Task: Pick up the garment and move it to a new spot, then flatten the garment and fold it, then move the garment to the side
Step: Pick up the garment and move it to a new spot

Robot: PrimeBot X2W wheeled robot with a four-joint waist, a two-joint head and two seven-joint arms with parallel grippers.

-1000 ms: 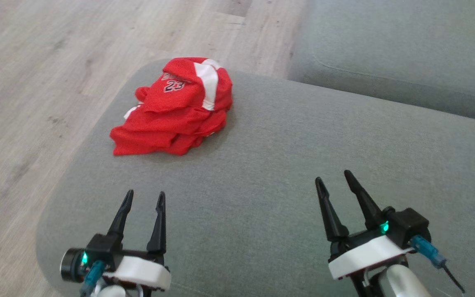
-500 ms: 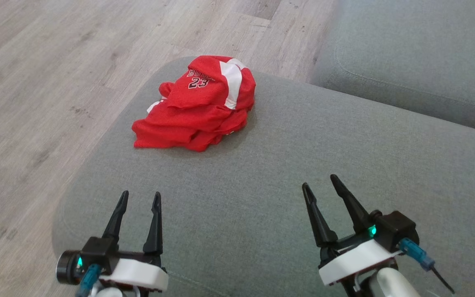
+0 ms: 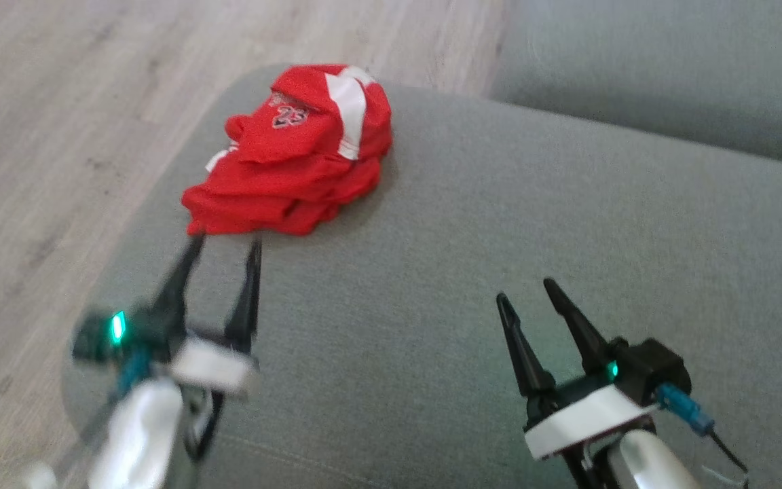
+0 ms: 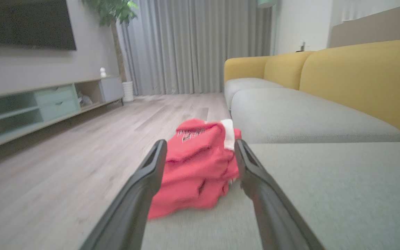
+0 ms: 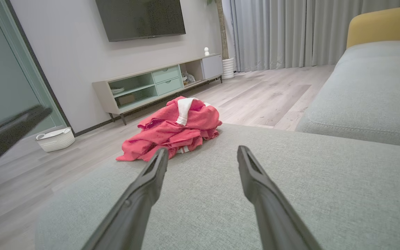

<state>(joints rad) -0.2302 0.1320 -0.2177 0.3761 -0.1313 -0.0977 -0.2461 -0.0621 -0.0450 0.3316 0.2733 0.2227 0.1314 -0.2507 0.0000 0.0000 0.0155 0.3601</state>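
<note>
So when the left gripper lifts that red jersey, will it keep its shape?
Likely not: the red jersey lies in soft crumpled folds, so it should drape and unfurl. It looks thin, probably light. Pushed, it may bunch on the textured cushion.

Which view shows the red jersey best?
The right wrist view: the crumpled red jersey lies whole and sharp on the grey cushion. The head view shows the jersey whole but blurred. In the left wrist view, the fingers of the left gripper cover its sides.
</note>
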